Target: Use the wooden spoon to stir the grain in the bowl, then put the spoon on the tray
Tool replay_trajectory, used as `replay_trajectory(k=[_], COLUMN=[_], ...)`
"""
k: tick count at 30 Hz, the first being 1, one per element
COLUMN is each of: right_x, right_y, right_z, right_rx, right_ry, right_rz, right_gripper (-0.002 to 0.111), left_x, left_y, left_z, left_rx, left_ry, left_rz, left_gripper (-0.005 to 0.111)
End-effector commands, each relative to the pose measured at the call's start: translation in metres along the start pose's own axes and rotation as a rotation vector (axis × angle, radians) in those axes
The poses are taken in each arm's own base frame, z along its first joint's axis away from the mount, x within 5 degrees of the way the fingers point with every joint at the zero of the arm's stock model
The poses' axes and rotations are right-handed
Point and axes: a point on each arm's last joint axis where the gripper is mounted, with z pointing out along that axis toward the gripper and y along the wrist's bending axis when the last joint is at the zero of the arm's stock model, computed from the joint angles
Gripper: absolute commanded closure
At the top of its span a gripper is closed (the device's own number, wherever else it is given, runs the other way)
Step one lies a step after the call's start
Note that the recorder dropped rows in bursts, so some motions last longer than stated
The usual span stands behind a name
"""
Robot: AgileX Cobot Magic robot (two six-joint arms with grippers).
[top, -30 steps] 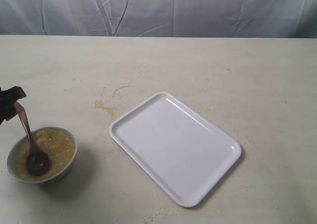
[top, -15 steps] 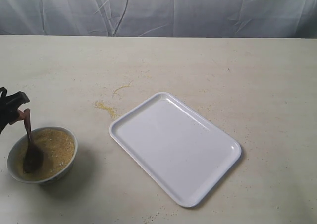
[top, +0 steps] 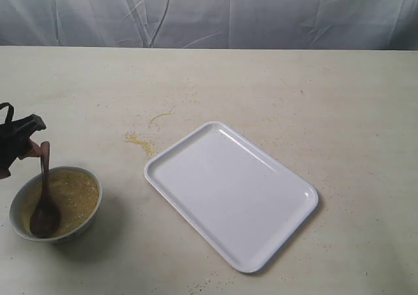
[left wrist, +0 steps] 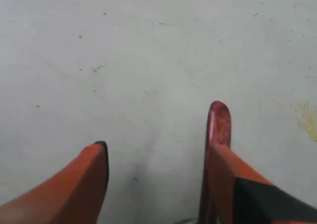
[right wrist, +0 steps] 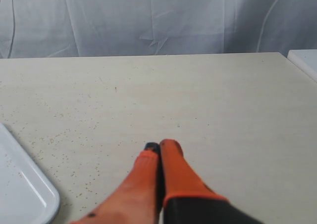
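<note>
Exterior view, near-left bench corner: wooden spoon [top: 44, 203] standing in grain [top: 75, 190] in bowl [top: 92, 208], stirring seemingly under way. Left gripper [left wrist: 158, 149] spread wide, handle against one finger [left wrist: 223, 172]. Right gripper [right wrist: 158, 147] closed, empty. Tray [top: 228, 197] by near edge, spoon not yet there.

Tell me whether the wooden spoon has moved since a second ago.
Yes. The wooden spoon's handle swung toward the tray, more upright over the bowl.

Glossy plastic tray [top: 230, 196], matt table [top: 294, 86], polished wooden spoon [top: 44, 189].

Raised overview; two close wrist views
</note>
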Motion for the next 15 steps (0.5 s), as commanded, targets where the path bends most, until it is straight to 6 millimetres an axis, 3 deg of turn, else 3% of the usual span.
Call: replay_trajectory(k=[1, 7, 15], right_x=[-0.001, -0.001, -0.001], right_y=[0.000, 0.000, 0.000], right_z=[0.000, 0.000, 0.000], right_rx=[-0.002, -0.002, -0.002], right_ry=[-0.018, -0.018, -0.018], right_rz=[-0.002, -0.002, -0.002], right_gripper=[0.108, 0.108, 0.108], left_x=[-0.007, -0.010, -0.008], left_y=[-0.015, -0.024, -0.018], left_z=[-0.008, -0.015, 0.008], left_rx=[0.071, 0.164, 0.119], left_ry=[0.033, -0.006, 0.032], left_rz=[0.036, 0.112, 0.125], left_gripper=[0.049, 0.049, 0.049])
